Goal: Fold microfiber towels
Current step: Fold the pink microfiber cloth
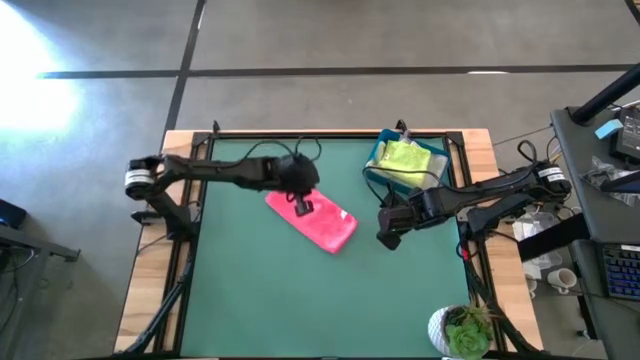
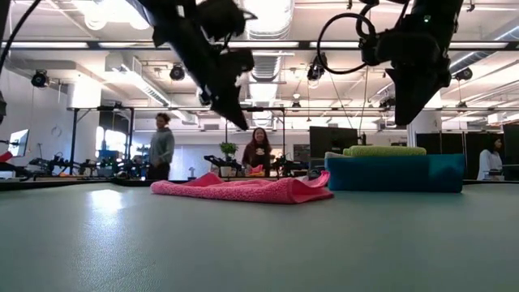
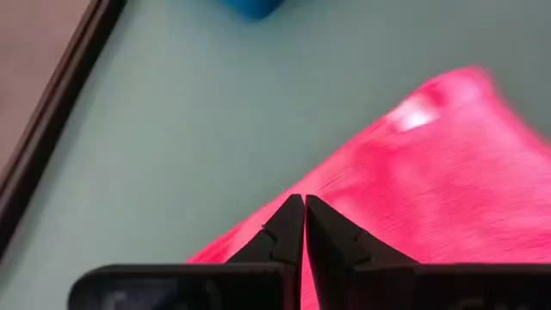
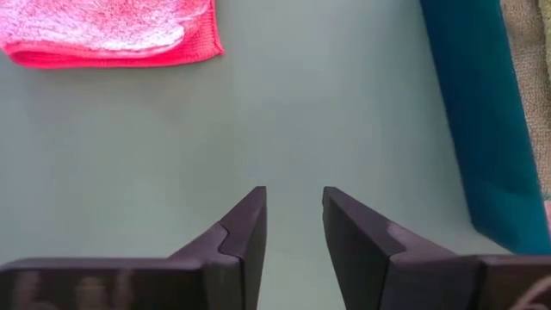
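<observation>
So: green worktop [image 1: 250, 300] with wood edging, both arms over it.

Blue bin [image 1: 378, 170] sits at the far right of the worktop. Towels are stacked in it, a lime green one [image 1: 408, 158] on top; low view shows the stack rising just above the bin rim.

Pink towel [image 1: 322, 222] lies folded into an oblong near the worktop centre, angled diagonally, flat on the surface, well apart from the bin. Low view: folded layers, one thicker rolled edge toward the bin side.

Left arm reaches in from the left edge. Left gripper [image 1: 301, 206] is right above the pink towel's far-left end, fingers pressed fully together with nothing between them. Left wrist view shows the fingertips [image 3: 293, 226] meeting over pink cloth; low view has the gripper clear of the towel, raised above it.

Right arm comes in from the right edge. Right gripper [image 1: 386, 236] hangs over bare worktop between the pink towel and the bin, fingers parted a moderate gap, holding nothing. Right wrist view: only green worktop between the fingers [image 4: 245, 232], pink towel ahead, bin wall to one side.

Potted plant [image 1: 462, 330] at the near right corner. People stand in the room behind the worktop, low view.
</observation>
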